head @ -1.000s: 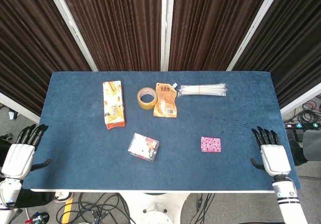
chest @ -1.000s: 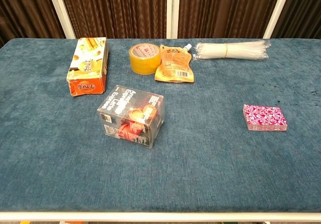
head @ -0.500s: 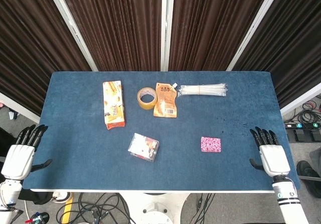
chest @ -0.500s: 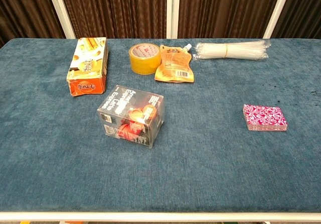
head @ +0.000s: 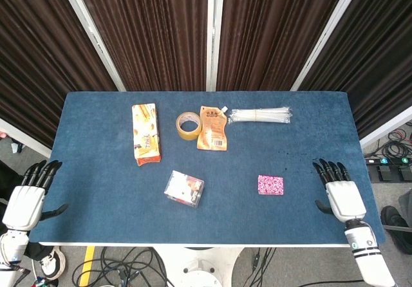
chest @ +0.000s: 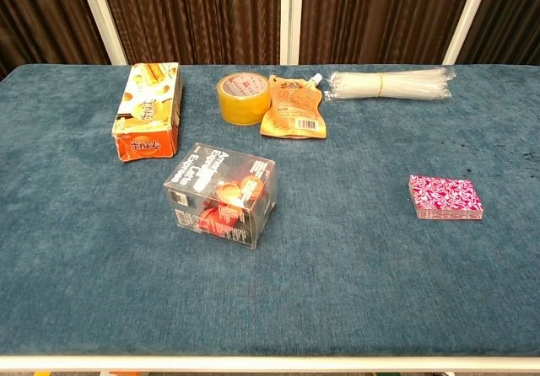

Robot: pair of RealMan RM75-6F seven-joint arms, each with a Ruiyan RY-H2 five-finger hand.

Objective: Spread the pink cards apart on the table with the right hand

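My right hand (head: 339, 195) hovers open at the table's (head: 96, 145) right edge, fingers apart and empty; my left hand (head: 26, 200) waits open off the left edge. The pink cards (head: 270, 185) sit in a neat stack near me, right of the clear box (head: 184, 188). I should come in low, lay flat fingertips on top, and sweep sideways with light pressure so the cards fan rather than slide together.
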